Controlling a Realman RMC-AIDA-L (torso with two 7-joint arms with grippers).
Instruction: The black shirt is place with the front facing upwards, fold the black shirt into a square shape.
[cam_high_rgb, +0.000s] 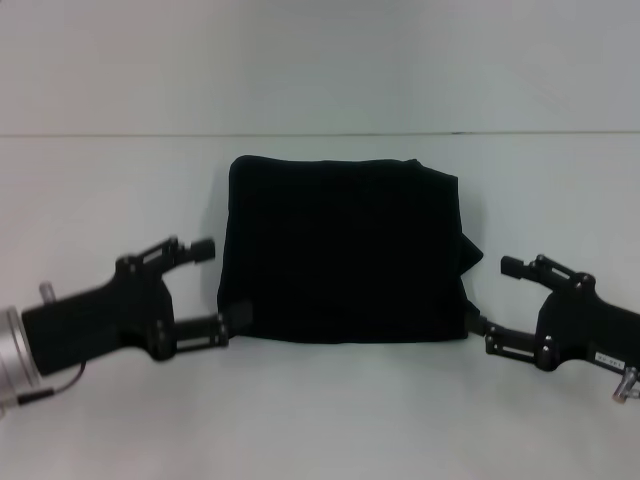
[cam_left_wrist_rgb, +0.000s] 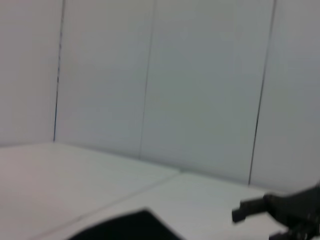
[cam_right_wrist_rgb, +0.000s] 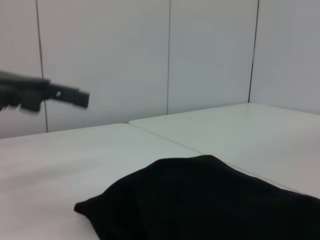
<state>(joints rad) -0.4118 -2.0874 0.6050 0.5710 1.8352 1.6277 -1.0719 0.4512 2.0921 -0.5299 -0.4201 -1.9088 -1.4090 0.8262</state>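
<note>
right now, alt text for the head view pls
A black shirt, folded into a rough square, lies on a white table. The left hand and right hand sit open at its near corners, lower fingers above the cloth edge.

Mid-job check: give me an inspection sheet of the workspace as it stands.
Surface: white table, seam line along its far side.
Job's things: black shirt lies folded into a rough square; its right edge bulges unevenly.
Clutter: nothing seen.
Grippers: left end effector open at the shirt's near left corner, lower finger above the cloth; right end effector open at the near right corner.
Cables: thin wire by the left wrist.
Surroundings: pale panelled wall.
</note>
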